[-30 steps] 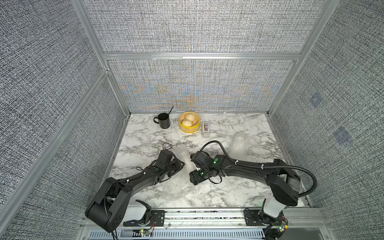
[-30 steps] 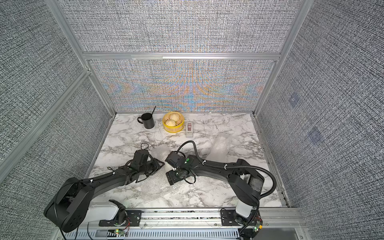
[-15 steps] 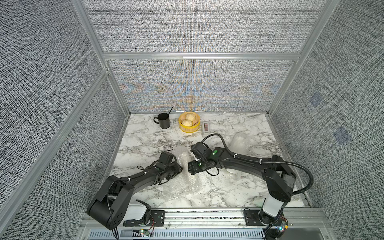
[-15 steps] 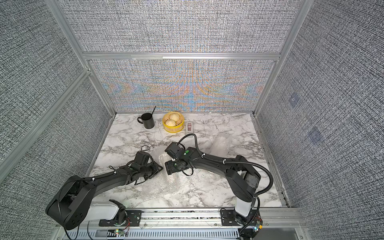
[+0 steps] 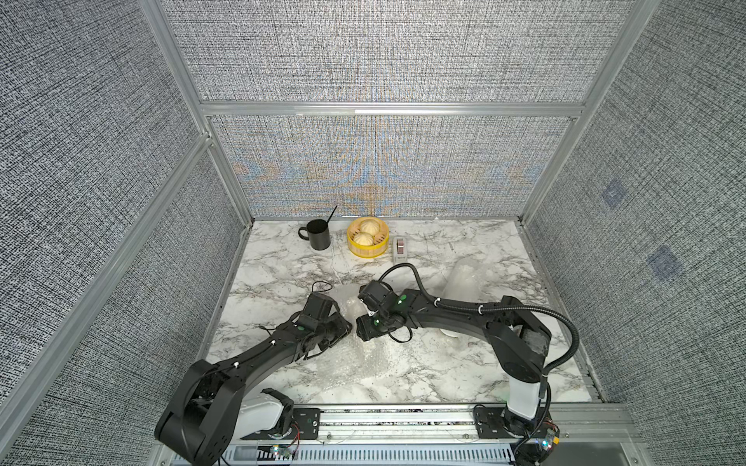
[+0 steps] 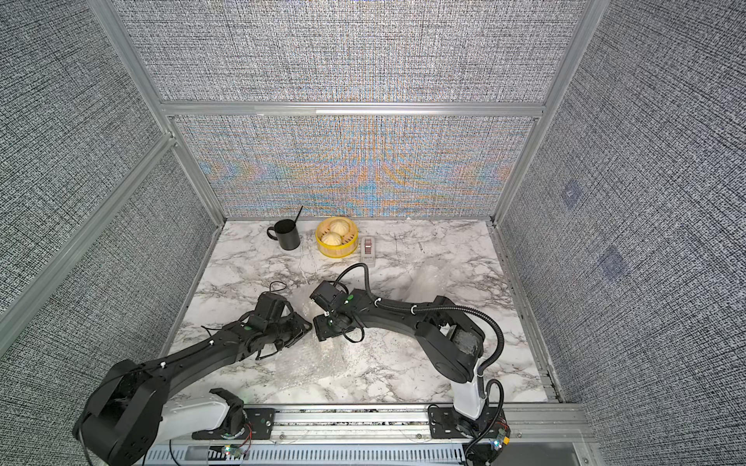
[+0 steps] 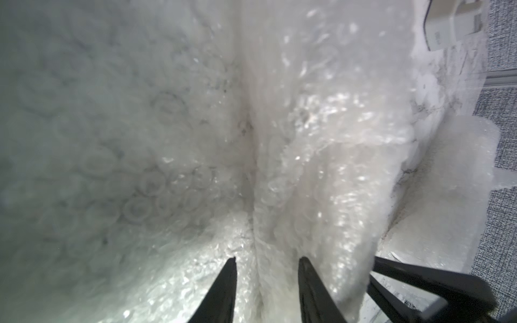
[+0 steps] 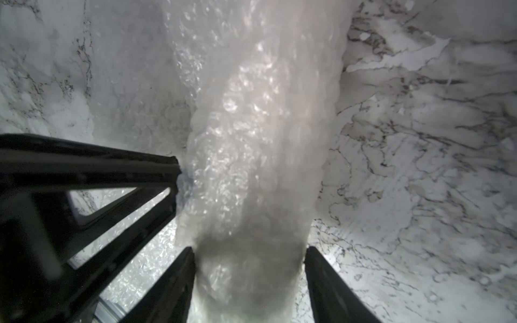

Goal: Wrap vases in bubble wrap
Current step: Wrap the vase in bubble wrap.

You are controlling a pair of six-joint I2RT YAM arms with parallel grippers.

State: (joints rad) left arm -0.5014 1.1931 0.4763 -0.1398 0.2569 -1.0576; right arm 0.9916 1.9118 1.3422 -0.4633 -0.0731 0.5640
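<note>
A vase rolled in bubble wrap (image 8: 251,134) lies on the marble between my two grippers, seen in both top views (image 5: 350,310) (image 6: 305,304). My right gripper (image 8: 249,251) (image 5: 361,327) has a finger pressed against each side of this bundle. From the other side, my left gripper (image 7: 267,261) (image 5: 346,327) is part open around a fold of the wrap (image 7: 279,195). More of the bubble wrap sheet (image 5: 355,363) trails toward the table's front edge. A second wrapped bundle (image 5: 460,278) lies behind my right arm, partly hidden by it.
A black mug (image 5: 317,236), a yellow steamer basket (image 5: 365,252) with two buns and a small white device (image 5: 399,248) stand along the back wall. Fabric panels on metal frames close in three sides. The arm rail (image 5: 403,419) runs along the front.
My right gripper has moved back and left, up to the wrapped vase, and its jaws have narrowed onto it. The left gripper has stayed part open and barely shifted.
</note>
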